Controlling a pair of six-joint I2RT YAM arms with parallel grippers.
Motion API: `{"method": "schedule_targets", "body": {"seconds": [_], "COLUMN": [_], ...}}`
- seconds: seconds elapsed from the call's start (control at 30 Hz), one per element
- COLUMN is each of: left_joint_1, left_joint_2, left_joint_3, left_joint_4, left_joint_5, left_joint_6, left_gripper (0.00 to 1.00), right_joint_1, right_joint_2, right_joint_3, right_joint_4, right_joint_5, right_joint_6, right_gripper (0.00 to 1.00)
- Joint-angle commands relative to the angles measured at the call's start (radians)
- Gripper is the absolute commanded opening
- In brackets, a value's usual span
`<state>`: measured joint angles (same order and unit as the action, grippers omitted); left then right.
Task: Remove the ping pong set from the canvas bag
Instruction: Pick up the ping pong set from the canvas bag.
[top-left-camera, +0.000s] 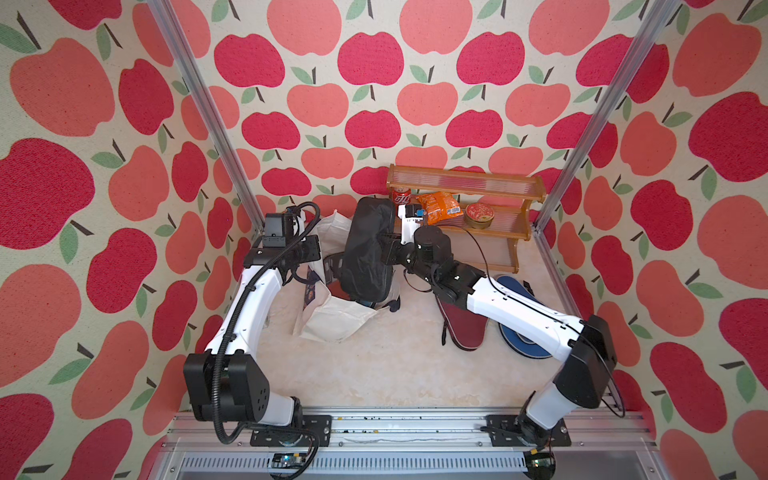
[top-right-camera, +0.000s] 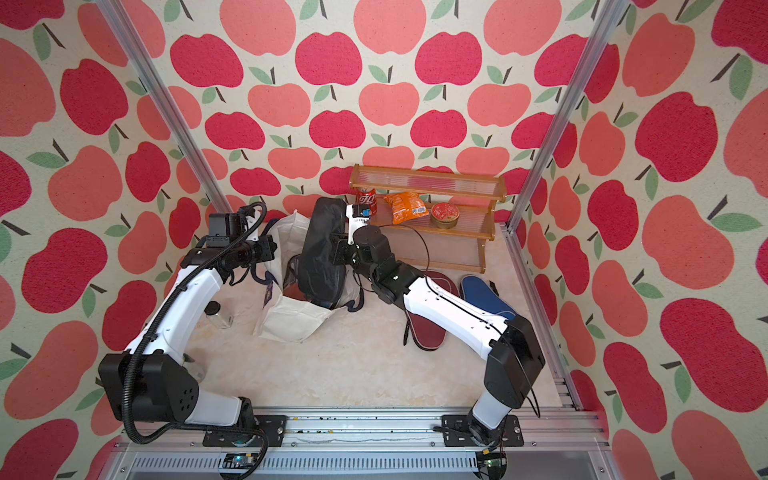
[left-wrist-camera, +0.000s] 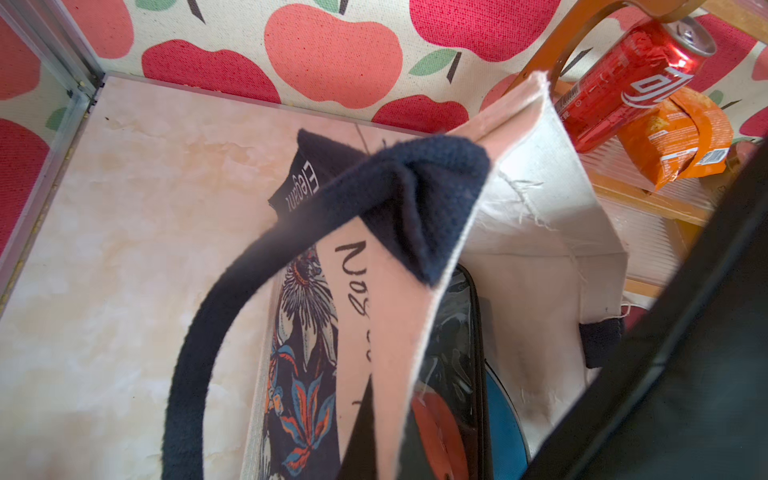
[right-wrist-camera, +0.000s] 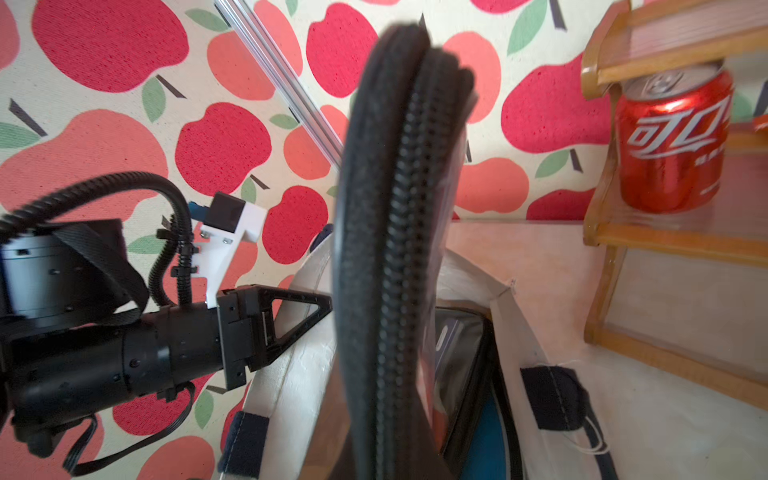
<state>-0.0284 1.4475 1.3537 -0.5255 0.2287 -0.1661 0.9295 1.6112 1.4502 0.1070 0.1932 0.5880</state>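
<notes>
In both top views the left arm rises from its base at the lower left of the frame. Its white link slants up toward the centre and its wrist turns level toward the right. The left gripper (top-left-camera: 316, 249) is clamped together on the rim of the off-white canvas bag (top-left-camera: 332, 320) with navy strap handles, which slumps open on the pale tabletop (top-left-camera: 395, 374) at centre frame. The right arm climbs from the lower right, its white link slanting up and left over two covers lying on the table: a maroon paddle-shaped zip cover (top-left-camera: 463, 328) and a dark blue paddle-shaped zip cover (top-left-camera: 515, 291). Its wrist bends toward the bag, and the right gripper (top-left-camera: 383, 249) is pinched on the edge of a black zip paddle case (top-left-camera: 365, 249), held upright with its lower end at the bag's mouth. The left wrist view shows a black-edged clear case (left-wrist-camera: 451, 361) with a red paddle inside the bag, and a teal-blue cover (left-wrist-camera: 505, 419) beside it. Right of upper centre, a wooden shelf rack (top-left-camera: 465, 183) carries a red drink can (top-left-camera: 402, 195), an orange snack packet (top-left-camera: 438, 208) and a round tin (top-left-camera: 479, 215).
</notes>
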Motion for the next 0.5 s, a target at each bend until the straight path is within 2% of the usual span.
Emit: {"method": "schedule_targets", "body": {"seconds": [0.0, 0.47], "left_joint_1": [0.01, 0.047], "left_joint_2": [0.021, 0.068], "left_joint_3": [-0.014, -0.009], "left_joint_4": [-0.004, -0.018], "left_joint_5": [-0.037, -0.064], "left_joint_6": [-0.007, -0.023], "left_gripper": [0.0, 0.0], "right_joint_1": [0.002, 0.014], "right_joint_2": [-0.097, -0.376], "right_joint_3": [-0.004, -0.153], "right_joint_4": [0.101, 0.056], "right_joint_5": [0.073, 0.249], "right_joint_6": [-0.084, -0.288], "right_gripper": [0.0, 0.0]}}
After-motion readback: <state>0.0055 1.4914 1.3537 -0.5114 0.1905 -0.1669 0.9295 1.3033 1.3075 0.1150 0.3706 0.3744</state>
